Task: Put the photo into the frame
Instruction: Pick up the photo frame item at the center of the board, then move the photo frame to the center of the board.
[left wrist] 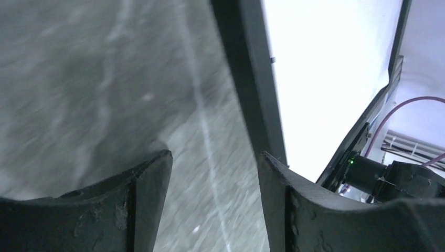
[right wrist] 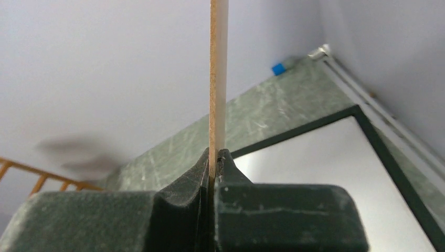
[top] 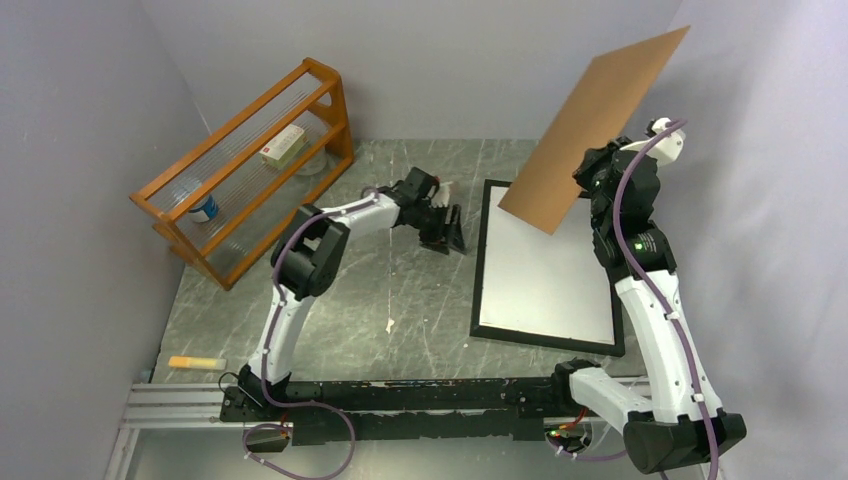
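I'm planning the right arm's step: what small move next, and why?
Probably tilt the brown board flat and lower it toward the frame: the right fingers pinch it steeply tilted above the frame, whose opening shows plain white.

No legible text, brand, number or sign in any view. Two items carry markings that cannot be read:
- Small box (top: 283, 147) on the lower shelf of the orange rack (top: 340, 110), at the table's far left corner: print on its face is too small to make out.
- Container (top: 204, 208) on the rack's lower shelf: it has a blue label, but the wording cannot be made out.
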`<state>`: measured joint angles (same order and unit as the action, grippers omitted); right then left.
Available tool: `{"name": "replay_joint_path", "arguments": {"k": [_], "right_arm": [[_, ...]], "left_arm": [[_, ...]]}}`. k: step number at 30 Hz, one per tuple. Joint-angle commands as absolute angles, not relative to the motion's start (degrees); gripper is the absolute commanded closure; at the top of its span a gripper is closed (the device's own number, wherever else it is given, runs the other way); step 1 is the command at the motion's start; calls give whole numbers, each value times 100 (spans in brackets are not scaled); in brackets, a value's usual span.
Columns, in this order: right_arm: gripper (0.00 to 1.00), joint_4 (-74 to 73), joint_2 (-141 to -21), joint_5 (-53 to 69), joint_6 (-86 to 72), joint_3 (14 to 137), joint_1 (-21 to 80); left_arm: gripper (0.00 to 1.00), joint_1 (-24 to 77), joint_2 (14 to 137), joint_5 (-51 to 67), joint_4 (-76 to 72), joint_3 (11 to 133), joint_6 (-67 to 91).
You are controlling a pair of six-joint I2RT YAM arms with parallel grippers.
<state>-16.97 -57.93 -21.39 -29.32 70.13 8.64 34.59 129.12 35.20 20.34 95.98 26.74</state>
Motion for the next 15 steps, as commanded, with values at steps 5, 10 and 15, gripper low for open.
{"name": "replay_joint_path", "arguments": {"k": [5, 10, 15], "right_arm": [[100, -2024, -5403, -3303, -3174, 7286, 861], [100, -2223, -5331, -3496, -3236, 7312, 864], [100, -2391, -5283, -3589, -3342, 7269, 866]], "left_arm": [[32, 4031, 13436, 2702, 2293, 10412, 3044], [33, 4211, 13538, 2507, 2290, 10435, 3208], [40, 4344, 13835, 2053, 2836, 10870, 3243]]}}
